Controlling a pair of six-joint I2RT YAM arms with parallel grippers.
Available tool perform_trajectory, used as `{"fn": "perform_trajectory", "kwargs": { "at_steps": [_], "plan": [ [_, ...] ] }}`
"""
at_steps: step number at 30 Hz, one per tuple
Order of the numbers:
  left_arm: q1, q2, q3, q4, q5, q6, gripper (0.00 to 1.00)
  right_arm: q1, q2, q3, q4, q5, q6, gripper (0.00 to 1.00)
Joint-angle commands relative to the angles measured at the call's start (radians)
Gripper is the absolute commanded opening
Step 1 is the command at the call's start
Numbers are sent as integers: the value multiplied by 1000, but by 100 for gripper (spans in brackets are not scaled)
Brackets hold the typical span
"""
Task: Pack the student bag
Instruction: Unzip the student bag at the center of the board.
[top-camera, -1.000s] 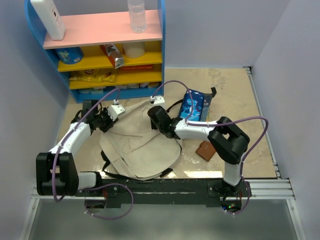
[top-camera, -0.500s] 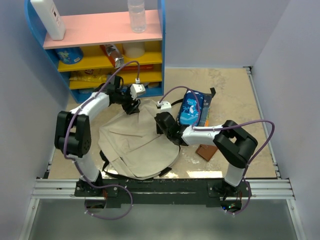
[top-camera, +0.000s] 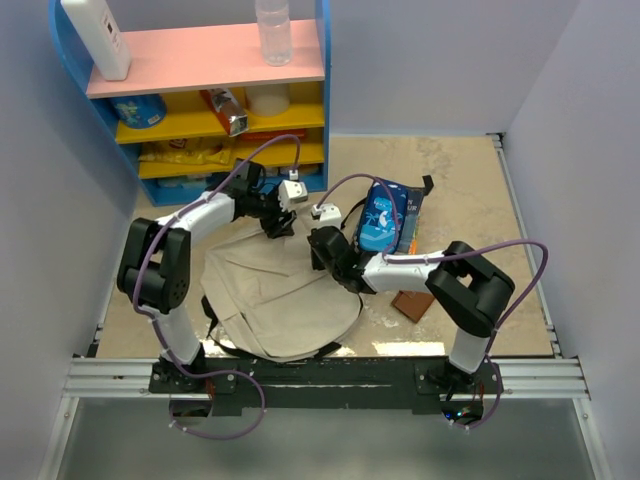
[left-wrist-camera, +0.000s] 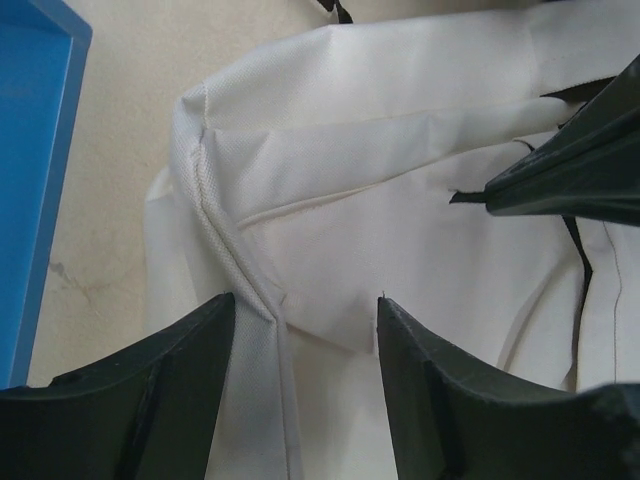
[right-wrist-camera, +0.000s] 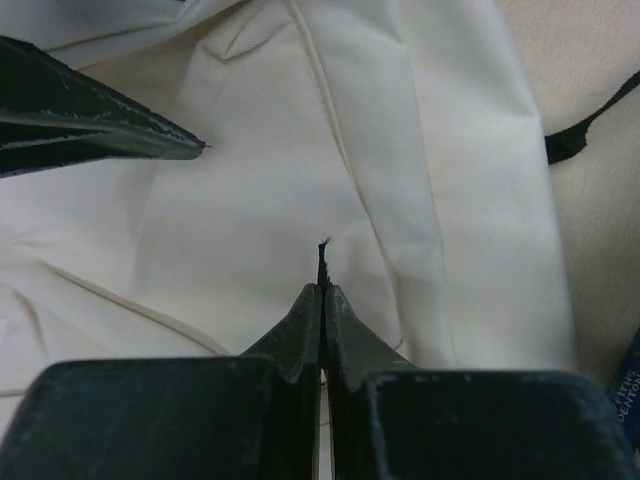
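Note:
The student bag, cream canvas with black straps, lies flat mid-table. My left gripper hovers open over its far top edge; in the left wrist view the gripper straddles a raised seam of the student bag without touching it. My right gripper is at the bag's upper right. In the right wrist view this gripper is shut on a thin black tab against the bag's cloth. The two grippers' tips are close together.
A blue book lies right of the bag, and a small brown wallet sits in front of it. The blue, pink and yellow shelf unit stands at the back left, close behind my left gripper. A blue shelf edge shows at left.
My left arm swung from the bag's left side to its far top edge and its jaws opened. The right gripper shifted slightly nearer, still shut.

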Motion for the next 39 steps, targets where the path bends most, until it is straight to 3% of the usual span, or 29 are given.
{"fn": "perform_trajectory", "kwargs": {
  "at_steps": [1,6,11,19,30,32,34,35,36,37,39],
  "plan": [
    [-19,-94,10,34,41,-13,61,13,-36,3,25,23,8,0],
    [-17,-147,-18,110,-51,-39,59,13,-39,-10,24,27,14,0],
    [-16,-92,-70,211,-217,-97,57,13,-48,-22,33,26,20,0],
    [-16,-94,-79,285,-154,-128,65,14,-57,-51,57,18,29,0],
    [-37,60,59,287,-105,-169,63,16,-55,-47,61,9,32,0],
    [-39,83,68,281,-108,-169,56,16,-60,-53,61,14,31,0],
    [-39,95,77,261,-126,-166,39,16,-65,-54,62,14,28,0],
    [-39,98,77,258,-140,-165,29,16,-65,-54,62,17,26,0],
    [-39,98,77,248,-155,-165,7,16,-63,-53,64,17,26,0],
    [-37,93,71,245,-207,-169,0,16,-59,-44,64,15,20,0],
    [-24,61,48,263,-252,-194,0,16,-45,-28,62,14,15,0]
  ]
}}
